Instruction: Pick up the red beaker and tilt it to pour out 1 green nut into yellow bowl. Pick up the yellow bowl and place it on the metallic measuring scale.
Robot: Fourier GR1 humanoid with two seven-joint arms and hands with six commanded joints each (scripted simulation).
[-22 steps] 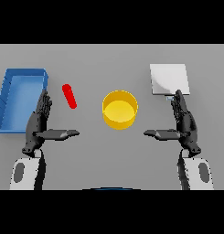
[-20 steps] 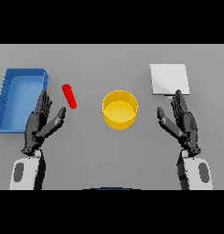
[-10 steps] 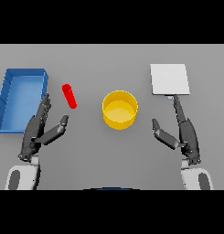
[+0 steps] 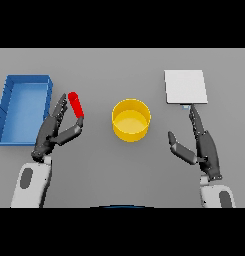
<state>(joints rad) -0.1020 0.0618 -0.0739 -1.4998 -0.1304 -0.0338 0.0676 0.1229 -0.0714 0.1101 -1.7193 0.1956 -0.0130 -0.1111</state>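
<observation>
On the table (image 4: 124, 170), the blue tray (image 4: 23, 107) is sitting far left and the scale (image 4: 185, 86) far right, with the yellow bowl (image 4: 131, 119) standing between them. The left hand (image 4: 55, 131) is spreading open, fingers straight, right beside the red beaker (image 4: 76, 105), not gripping it. The right hand (image 4: 199, 143) is hovering open below the scale, holding nothing.
</observation>
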